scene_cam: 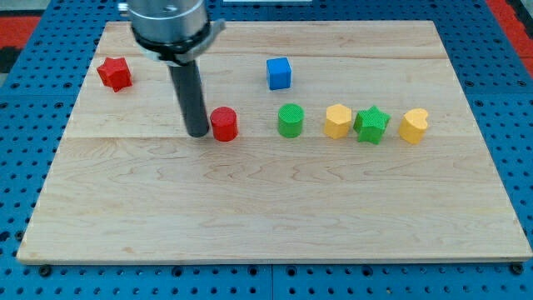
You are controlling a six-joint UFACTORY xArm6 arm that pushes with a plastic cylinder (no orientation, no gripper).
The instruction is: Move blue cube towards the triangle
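Observation:
The blue cube (279, 72) sits on the wooden board (275, 208) near the view's top centre. My tip (198, 132) rests on the board just left of the red cylinder (224, 124), touching or nearly touching it, and well to the lower left of the blue cube. No triangle-shaped block can be made out in this view.
A red star (115, 73) lies at the view's upper left. Right of the red cylinder stand a green cylinder (291, 120), a yellow hexagon (337, 121), a green star (371, 125) and a yellow heart-like block (413, 126) in a row. Blue pegboard surrounds the board.

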